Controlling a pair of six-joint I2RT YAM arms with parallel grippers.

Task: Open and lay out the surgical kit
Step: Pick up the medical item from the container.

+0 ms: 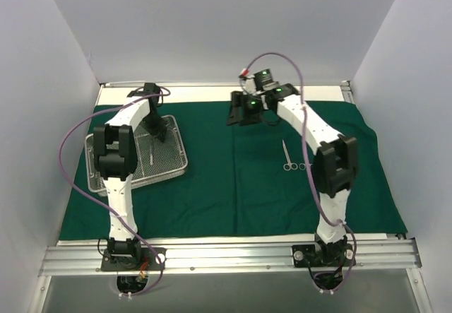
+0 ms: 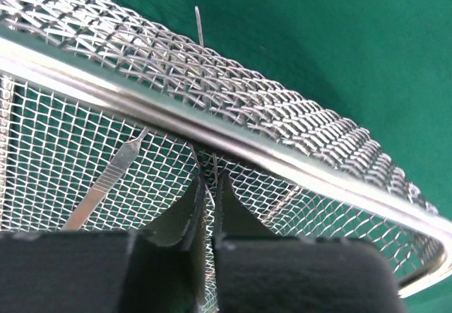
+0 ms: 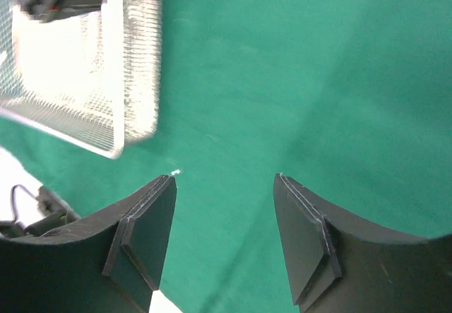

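**Left gripper** (image 2: 208, 183): inside the tray (image 2: 233, 140), at its far wall. Pads (image 2: 185, 214) pinched almost together on what looks like a thin steel strip (image 2: 200, 27). Grip judged, not certain.

**Strip:** long axis runs from the pads up and across the tray's far wall. Its tip shows above the mesh there.

**Handle** (image 2: 106, 186): flat, steel, loose on the tray floor just left of the pads, lying aslant. Not touched.

**Tray:** wire mesh, on the left part of the cloth (image 2: 339, 44). Its rim crosses close ahead of the fingers and, by my reading, is the one edge a lift-out must clear.

**Right gripper** (image 3: 224, 180): well right of the tray, over bare cloth. Fingers spread, nothing between them.

**Clamps** (image 1: 287, 156): ring-handled, on the cloth well right of the tray. Rings lie toward the arm bases, tips away. The right arm is nearer to them and the left is nearer to the tray's contents.

**Open room:** broad bare cloth between tray and clamps, likely the place to lay the strip down.
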